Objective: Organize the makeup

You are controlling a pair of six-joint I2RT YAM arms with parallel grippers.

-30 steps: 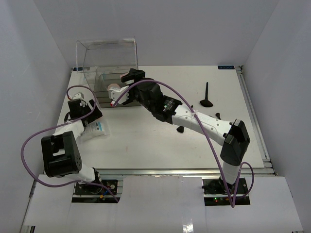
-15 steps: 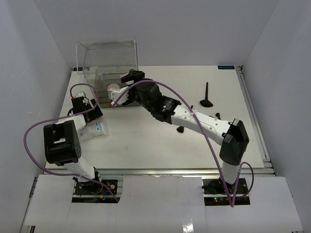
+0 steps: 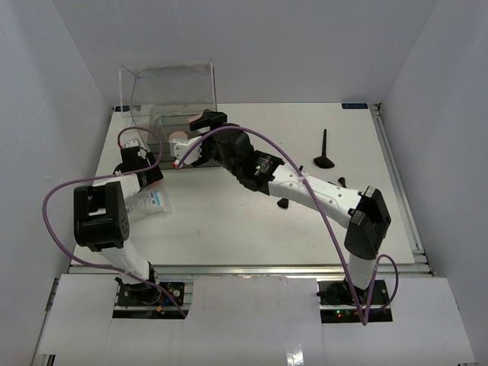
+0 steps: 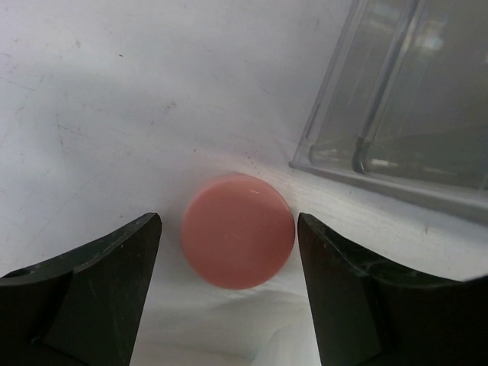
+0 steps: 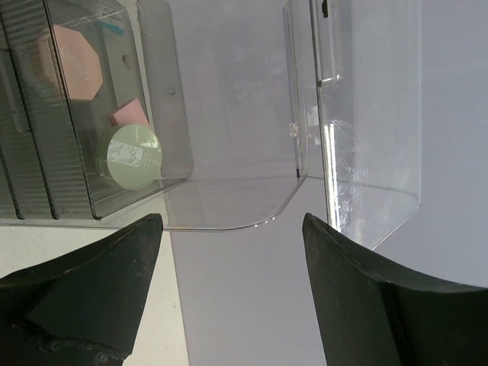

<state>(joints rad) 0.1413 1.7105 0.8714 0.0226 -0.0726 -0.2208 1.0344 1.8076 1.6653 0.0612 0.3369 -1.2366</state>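
Left wrist | pink disc (image 4: pixel 238 231) lies between left gripper (image 4: pixel 229 225) jaws | jaws spread, disc untouched

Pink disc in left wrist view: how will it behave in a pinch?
Pink disc looks rigid and small, so probably light, no flex. Smooth round side could slip out of the left gripper. Lying flat, it's unlikely to roll.

Each arm alternates white link shells with blocky black joint housings; this applies to the left arm (image 3: pixel 97 221) and the right arm (image 3: pixel 328 196). A purple cable (image 3: pixel 44 215) runs in loose loops outside each arm, from base to wrist. The left pincer (image 4: pixel 229 221) and right pincer (image 5: pixel 232 221) carry matte black, wedge-shaped fingers (image 4: pixel 95 293) with flat inner faces and lightly scuffed edges.
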